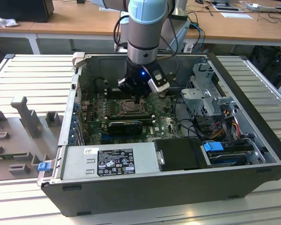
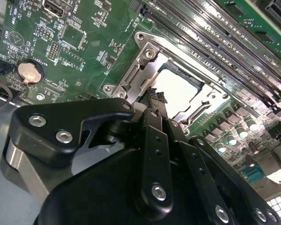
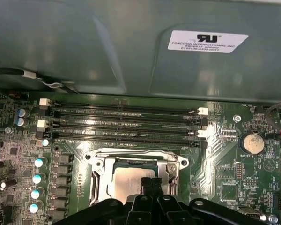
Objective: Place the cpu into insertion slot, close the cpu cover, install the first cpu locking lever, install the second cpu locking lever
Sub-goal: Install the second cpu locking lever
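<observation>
Gripper [image 3: 151, 183] hangs over the cpu [image 3: 129, 183] in the insertion slot [image 3: 136, 180] at frame centre, fingertips pressed together, gripping nothing — cpu cover [image 2: 145, 70] down.

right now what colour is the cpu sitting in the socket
Pale silvery-beige; the cpu shows best in the first wrist view.

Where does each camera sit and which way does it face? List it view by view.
Exterior view: off the arm, raised, looking down into the open computer case; arm and tool above the insertion slot.
First wrist view: on the arm, facing the memory slots and case wall; tool tips over the cpu.
Second wrist view: on the arm, behind the tool's linkage, slanting across the board.
Shared: both wrist views show cpu, memory slots and coin cell.
</observation>
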Available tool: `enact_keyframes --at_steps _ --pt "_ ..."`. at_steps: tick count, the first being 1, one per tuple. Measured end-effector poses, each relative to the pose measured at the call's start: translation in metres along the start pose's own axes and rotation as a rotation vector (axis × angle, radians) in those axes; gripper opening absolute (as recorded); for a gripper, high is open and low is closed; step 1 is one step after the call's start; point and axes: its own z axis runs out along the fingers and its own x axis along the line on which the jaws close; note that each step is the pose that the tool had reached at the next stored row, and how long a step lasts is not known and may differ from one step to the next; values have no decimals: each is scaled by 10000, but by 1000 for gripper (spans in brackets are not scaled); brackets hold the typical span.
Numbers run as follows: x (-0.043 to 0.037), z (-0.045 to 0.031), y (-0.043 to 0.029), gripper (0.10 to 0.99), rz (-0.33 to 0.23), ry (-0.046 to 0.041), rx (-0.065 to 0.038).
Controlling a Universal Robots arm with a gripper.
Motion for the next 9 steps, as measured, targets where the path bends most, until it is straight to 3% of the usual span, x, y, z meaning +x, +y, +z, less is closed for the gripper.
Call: enact_keyframes --at_steps 9 --pt "3 -12 -45 106 1 1 3"
